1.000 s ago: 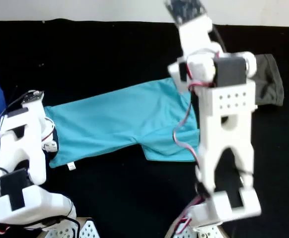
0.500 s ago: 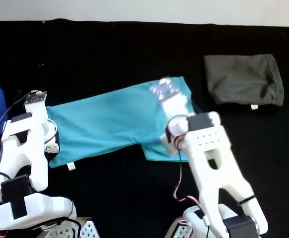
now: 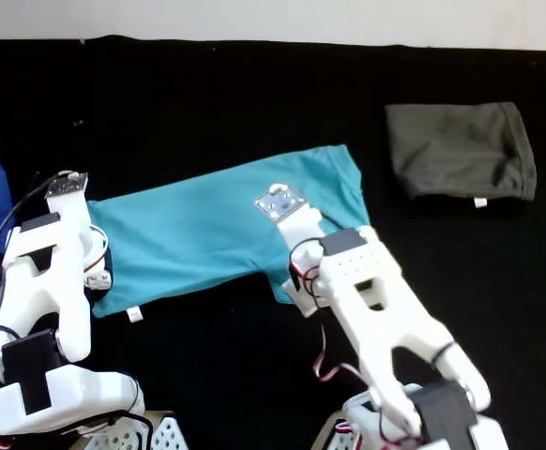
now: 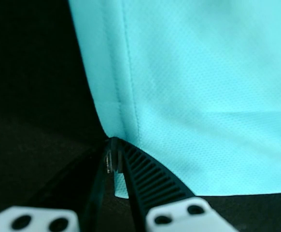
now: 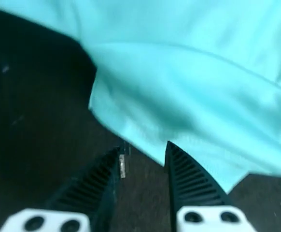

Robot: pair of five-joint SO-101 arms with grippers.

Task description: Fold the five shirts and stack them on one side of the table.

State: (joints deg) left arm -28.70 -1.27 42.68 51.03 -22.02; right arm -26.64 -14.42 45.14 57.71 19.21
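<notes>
Our right gripper [image 5: 143, 147] has dropped from the far side of the teal shirt [image 3: 226, 230] to its near sleeve edge, jaws parted at the cloth. That shirt lies spread near the folded grey shirt [image 3: 461, 150]. Our left gripper [image 4: 115, 162] pinches its hem corner. We judge the fold is starting; next, we close on the sleeve.

No readable print anywhere; white tag [image 3: 135, 315] on teal shirt [image 3: 207, 225] illegible
</notes>
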